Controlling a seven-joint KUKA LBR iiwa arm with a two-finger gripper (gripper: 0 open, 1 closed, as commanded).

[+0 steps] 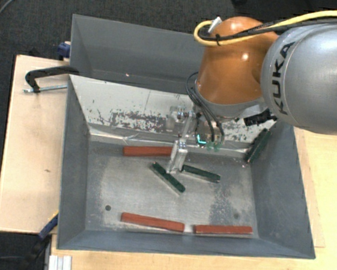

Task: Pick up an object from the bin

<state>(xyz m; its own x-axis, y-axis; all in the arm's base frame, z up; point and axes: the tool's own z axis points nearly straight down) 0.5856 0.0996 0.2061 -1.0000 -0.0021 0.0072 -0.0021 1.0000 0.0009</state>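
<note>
My gripper [175, 167] hangs below the orange wrist cover, reaching down to the middle of the bin's floor. Its tip stands just over the upper end of a dark green flat stick [169, 179] that lies slanted on the floor. A second dark green stick [201, 174] lies just to the right of the tip, almost touching the first. A red-brown stick [147, 152] lies along the foot of the back wall, its right end just left of the gripper. I see nothing held in the gripper.
Two more red-brown sticks [152, 222] [223, 230] lie end to end along the bin's front wall. Another dark green stick [256, 146] leans against the right wall. The arm and its cover hang over the back right of the bin.
</note>
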